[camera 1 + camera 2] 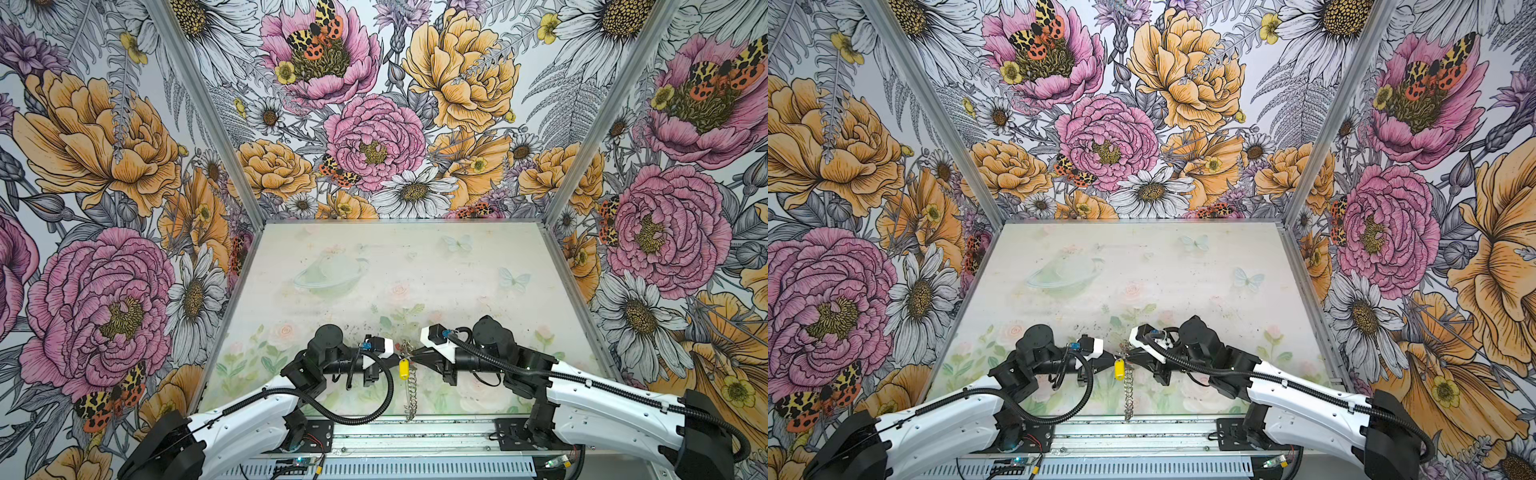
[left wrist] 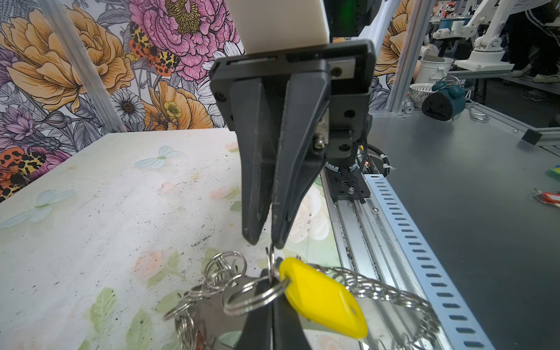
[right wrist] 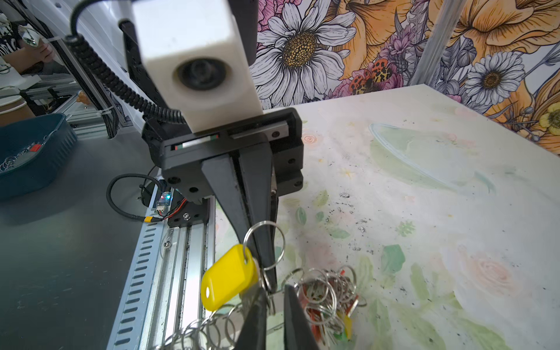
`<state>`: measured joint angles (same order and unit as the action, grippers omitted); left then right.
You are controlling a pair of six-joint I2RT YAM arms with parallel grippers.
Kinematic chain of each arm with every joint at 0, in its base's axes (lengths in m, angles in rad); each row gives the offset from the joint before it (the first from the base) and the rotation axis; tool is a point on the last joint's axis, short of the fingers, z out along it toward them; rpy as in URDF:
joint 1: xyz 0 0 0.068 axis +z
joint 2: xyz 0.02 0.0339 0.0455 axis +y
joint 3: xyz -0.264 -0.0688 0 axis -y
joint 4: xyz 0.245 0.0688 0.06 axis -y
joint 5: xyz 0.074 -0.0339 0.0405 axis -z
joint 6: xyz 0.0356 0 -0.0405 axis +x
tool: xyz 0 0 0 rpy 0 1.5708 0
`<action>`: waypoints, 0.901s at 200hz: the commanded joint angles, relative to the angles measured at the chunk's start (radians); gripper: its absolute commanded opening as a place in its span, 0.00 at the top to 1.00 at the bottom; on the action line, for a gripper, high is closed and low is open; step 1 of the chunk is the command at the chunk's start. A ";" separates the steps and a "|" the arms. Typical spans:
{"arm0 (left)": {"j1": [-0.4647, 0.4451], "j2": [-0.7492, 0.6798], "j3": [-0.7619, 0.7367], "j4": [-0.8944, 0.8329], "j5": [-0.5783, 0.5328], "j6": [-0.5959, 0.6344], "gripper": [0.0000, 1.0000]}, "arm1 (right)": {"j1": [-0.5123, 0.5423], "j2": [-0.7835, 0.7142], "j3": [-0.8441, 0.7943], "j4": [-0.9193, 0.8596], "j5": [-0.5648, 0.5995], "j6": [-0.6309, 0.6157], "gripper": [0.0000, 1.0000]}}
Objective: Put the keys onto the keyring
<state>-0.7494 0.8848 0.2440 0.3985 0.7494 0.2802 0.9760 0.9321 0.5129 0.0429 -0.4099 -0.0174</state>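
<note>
Left gripper (image 1: pixel 395 360) is clamping the keyring (image 1: pixel 410 395) above the bench's (image 1: pixel 457 282) front edge, mid-way; right gripper (image 2: pixel 265 242), nearly closed, is not yet pinching the key (image 2: pixel 321 298). Forcing it on is risking the key twisting out of a thin pinch.

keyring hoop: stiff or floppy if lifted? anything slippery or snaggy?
Hoop likely stiff: the keyring reads as flat metal. Its split rings hang loose, so expect swing and snagging. Bare shiny metal, clamped by the left hand at one spot, so it may pivot or slip.

Arms reach inward, tip-to-tip; left gripper (image 3: pixel 269 272) clamped, right gripper (image 2: pixel 266 241) slightly open.
</note>
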 commanded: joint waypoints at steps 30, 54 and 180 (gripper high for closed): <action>0.008 -0.012 0.037 0.045 0.037 -0.004 1.00 | 0.011 0.008 -0.007 0.003 -0.006 -0.026 0.87; 0.008 -0.012 0.037 0.046 0.041 -0.006 1.00 | 0.013 0.013 -0.005 0.000 -0.010 -0.034 0.87; 0.007 0.000 0.043 0.048 0.073 -0.017 1.00 | 0.036 0.033 0.002 -0.006 0.013 -0.060 0.89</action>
<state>-0.7494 0.8875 0.2440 0.3935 0.7773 0.2749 0.9985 0.9619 0.5129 0.0353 -0.4122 -0.0551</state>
